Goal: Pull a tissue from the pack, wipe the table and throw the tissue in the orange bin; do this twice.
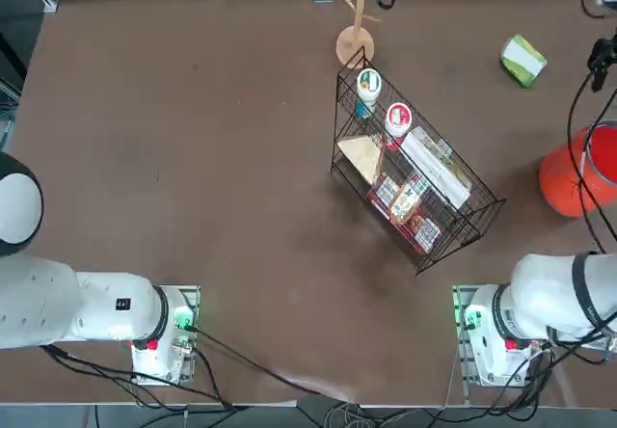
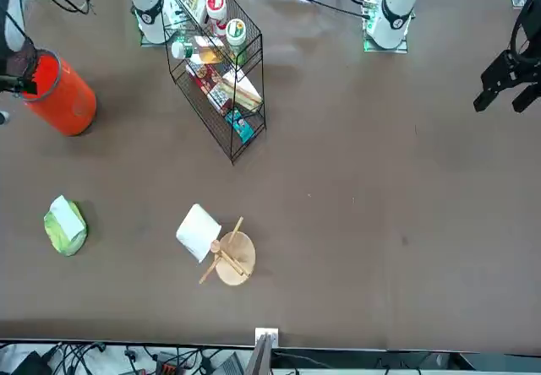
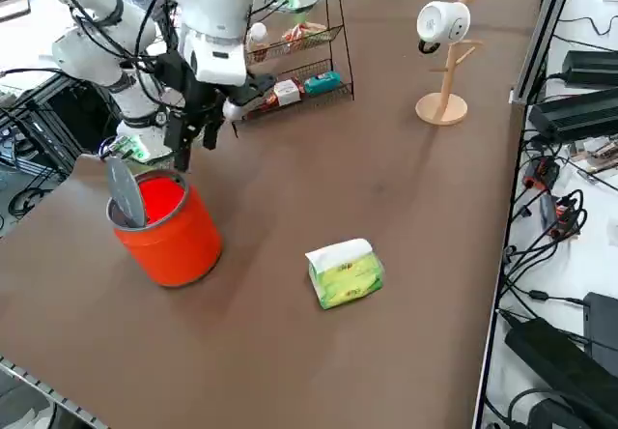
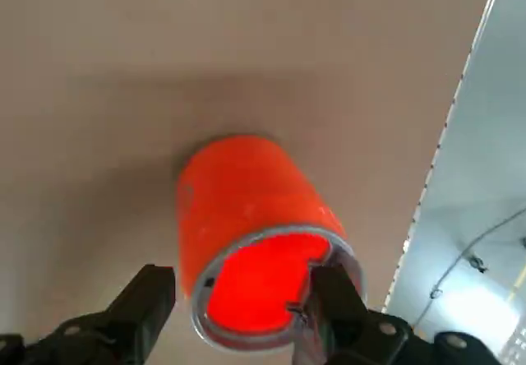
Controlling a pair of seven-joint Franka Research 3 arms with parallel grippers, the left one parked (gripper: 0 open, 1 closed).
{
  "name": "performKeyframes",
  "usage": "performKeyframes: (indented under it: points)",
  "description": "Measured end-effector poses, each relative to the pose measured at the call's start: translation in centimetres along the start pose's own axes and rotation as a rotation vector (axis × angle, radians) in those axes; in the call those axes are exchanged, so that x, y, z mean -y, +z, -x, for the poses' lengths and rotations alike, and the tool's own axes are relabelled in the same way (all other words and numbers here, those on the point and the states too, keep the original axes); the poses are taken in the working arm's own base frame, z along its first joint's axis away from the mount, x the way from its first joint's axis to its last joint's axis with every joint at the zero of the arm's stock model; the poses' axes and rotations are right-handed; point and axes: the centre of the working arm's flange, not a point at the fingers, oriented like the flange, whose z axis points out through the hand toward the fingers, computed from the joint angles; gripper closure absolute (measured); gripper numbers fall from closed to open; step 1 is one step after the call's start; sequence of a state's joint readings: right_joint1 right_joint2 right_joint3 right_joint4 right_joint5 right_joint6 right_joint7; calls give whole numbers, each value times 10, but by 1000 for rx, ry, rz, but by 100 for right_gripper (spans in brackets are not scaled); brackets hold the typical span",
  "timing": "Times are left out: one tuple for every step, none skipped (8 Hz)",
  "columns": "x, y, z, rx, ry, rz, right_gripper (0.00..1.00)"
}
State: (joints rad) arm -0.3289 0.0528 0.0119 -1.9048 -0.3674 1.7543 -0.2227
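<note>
My right gripper (image 3: 196, 139) hangs open just above the orange bin (image 3: 169, 226), with nothing between its fingers. In the right wrist view the two fingertips (image 4: 152, 295) straddle the bin's open mouth (image 4: 263, 287), and no tissue shows inside. The bin stands near the table's right edge (image 1: 576, 173) (image 2: 57, 95). The green pack (image 3: 345, 272) with its white top patch lies on the brown table (image 1: 193, 158), apart from the bin and farther from the arm bases (image 1: 523, 60) (image 2: 65, 225). No loose tissue is visible on the table.
A black wire basket rack (image 1: 415, 182) holding packets and bottles stands mid-table, left of the bin. A wooden mug tree (image 1: 355, 42) with a white mug (image 3: 442, 21) stands at the far edge. Cables run along the table's sides.
</note>
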Motion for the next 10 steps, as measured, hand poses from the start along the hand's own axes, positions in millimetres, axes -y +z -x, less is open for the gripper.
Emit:
performKeyframes:
  points:
    - [7, 0, -24, -47, -27, -15, 0]
    - [14, 9, -50, -97, -70, -21, 0]
    - [17, 22, -72, -146, -139, -15, 0]
    - [17, 34, -90, -185, -216, -3, 0]
    - [15, 42, -106, -209, -274, 8, 0]
    - [16, 48, -119, -231, -308, 17, 0]
    - [23, 57, -134, -257, -345, 26, 0]
    - [34, 71, -148, -275, -383, 30, 0]
    - [43, 86, -159, -288, -420, 32, 0]
    - [53, 97, -168, -302, -450, 35, 1]
